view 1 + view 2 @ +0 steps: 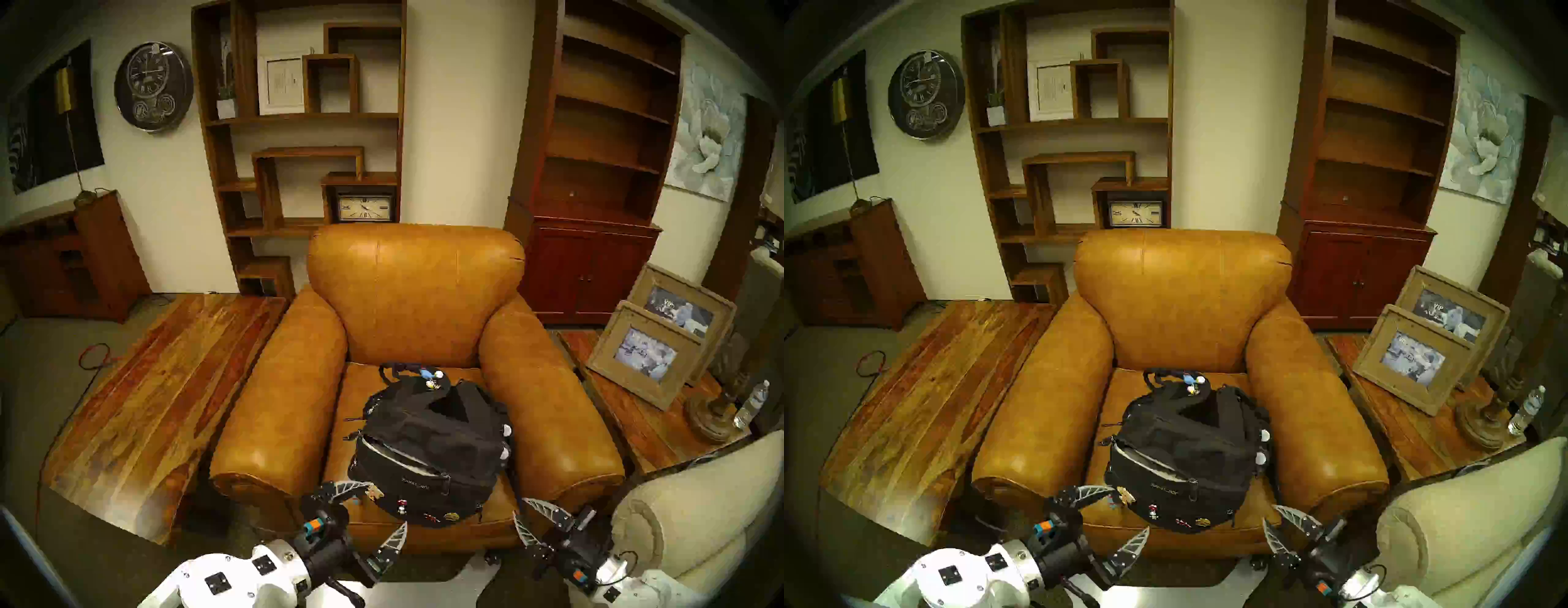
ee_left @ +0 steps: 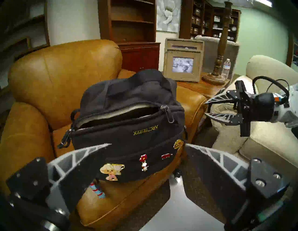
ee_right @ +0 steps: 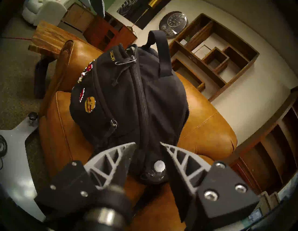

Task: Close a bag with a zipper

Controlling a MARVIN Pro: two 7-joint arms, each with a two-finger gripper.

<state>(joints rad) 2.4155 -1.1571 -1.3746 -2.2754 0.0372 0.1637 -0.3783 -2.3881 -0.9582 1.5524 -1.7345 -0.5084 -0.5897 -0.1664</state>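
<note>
Head view: left tool (image 1: 373, 511) spread wide, empty, by the bag's (image 1: 432, 437) near-left corner on the armchair (image 1: 415, 297). Zipper (image 1: 403, 456) gapes, running left to right; its pull (image 2: 166, 109) sits rightward, likelier nearer the right tool (image 1: 524, 516), also open, empty.

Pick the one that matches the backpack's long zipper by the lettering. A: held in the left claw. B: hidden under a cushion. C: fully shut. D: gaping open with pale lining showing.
D: the zipper on the bag gapes above the lettering, pale lining visible, while the left claw and right claw are both open, holding nothing.
</note>
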